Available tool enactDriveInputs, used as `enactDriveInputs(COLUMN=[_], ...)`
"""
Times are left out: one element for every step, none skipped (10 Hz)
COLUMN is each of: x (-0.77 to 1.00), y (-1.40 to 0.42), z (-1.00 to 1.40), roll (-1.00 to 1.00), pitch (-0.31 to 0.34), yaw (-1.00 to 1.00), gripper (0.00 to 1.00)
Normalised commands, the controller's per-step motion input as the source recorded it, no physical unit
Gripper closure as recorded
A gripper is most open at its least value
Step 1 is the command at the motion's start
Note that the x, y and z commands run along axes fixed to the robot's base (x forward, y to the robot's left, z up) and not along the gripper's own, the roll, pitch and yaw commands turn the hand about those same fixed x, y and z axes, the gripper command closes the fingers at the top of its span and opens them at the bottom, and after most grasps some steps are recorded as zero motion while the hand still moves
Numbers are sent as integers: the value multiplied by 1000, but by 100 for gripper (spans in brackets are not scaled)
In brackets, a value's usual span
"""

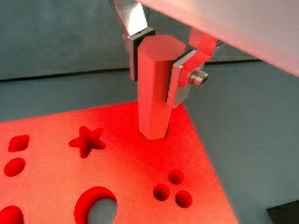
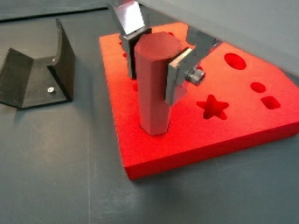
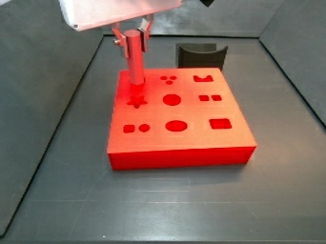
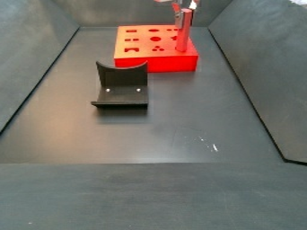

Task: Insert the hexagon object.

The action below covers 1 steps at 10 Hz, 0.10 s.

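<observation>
Matt red peg point(image 2: 158, 83) in the hand point(image 2: 159, 54), silver metal fingers point(image 2: 179, 74); matt red block point(image 2: 239, 122); dull grey worktop point(image 4: 180, 135).

We identify the gripper point(image 1: 159, 54) by two flat silver plate fingers point(image 1: 184, 77), each of bright bare metal with squared edges. In both wrist views, a silver screw with a round head point(image 2: 194, 77) projects from the outer face of one finger plate. The opposite finger point(image 2: 128, 19) shows a dark pad on its inner face. Above the red block point(image 3: 178, 122) in a side view, the gripper body point(image 3: 107, 11) appears as a white, smooth-surfaced housing with rounded corners. We cannot make out cables or markings.
</observation>
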Motion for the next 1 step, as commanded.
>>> enactDriveInputs(x=[0], y=[0], z=[0], roll=[0], pitch=[0], yaw=[0], gripper=[100])
